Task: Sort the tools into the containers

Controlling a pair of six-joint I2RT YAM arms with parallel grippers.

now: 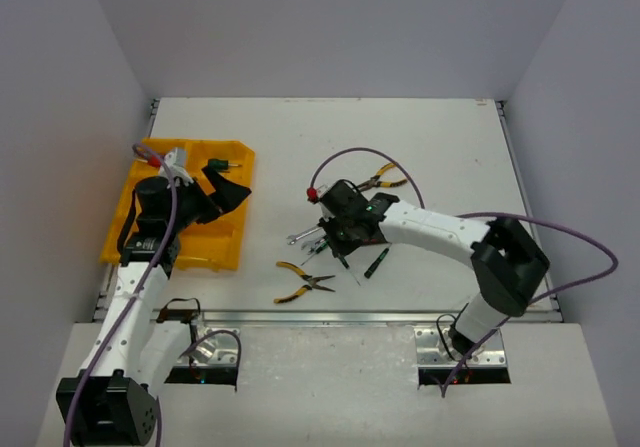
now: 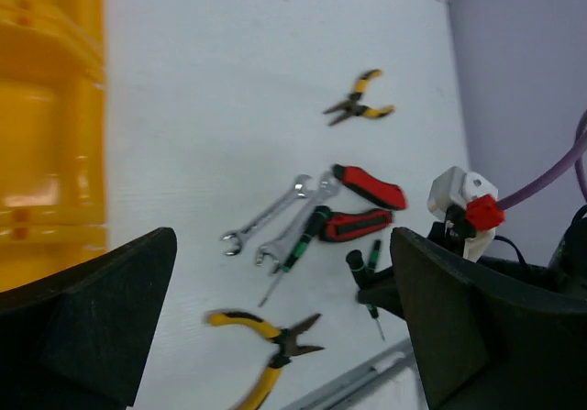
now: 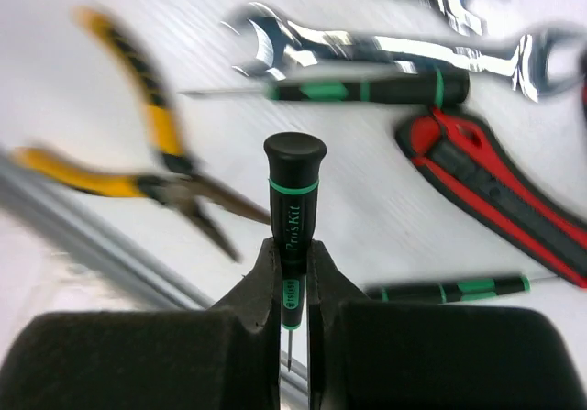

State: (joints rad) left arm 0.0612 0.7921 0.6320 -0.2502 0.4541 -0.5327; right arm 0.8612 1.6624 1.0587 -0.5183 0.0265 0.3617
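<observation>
My right gripper [image 3: 292, 277] is shut on a black screwdriver with green rings [image 3: 293, 199] and holds it just above the table, among the loose tools [image 1: 338, 232]. Around it lie two silver wrenches [image 3: 385, 48], a black-green screwdriver [image 3: 367, 89], two red-black utility knives [image 3: 495, 190], yellow-black pliers [image 3: 147, 144] and another small screwdriver [image 3: 449, 289]. More yellow-black pliers [image 1: 383, 177] lie farther back. My left gripper [image 1: 228, 192] is open and empty over the right side of the yellow tray [image 1: 130, 237]. The left wrist view shows its fingers [image 2: 92, 318] spread wide.
A dark green-handled tool [image 1: 224, 164] lies in the tray's far right compartment. The metal rail [image 1: 380, 317] runs along the table's near edge. White walls close in the table on three sides. The right arm's purple cable [image 1: 360, 154] loops above the tools.
</observation>
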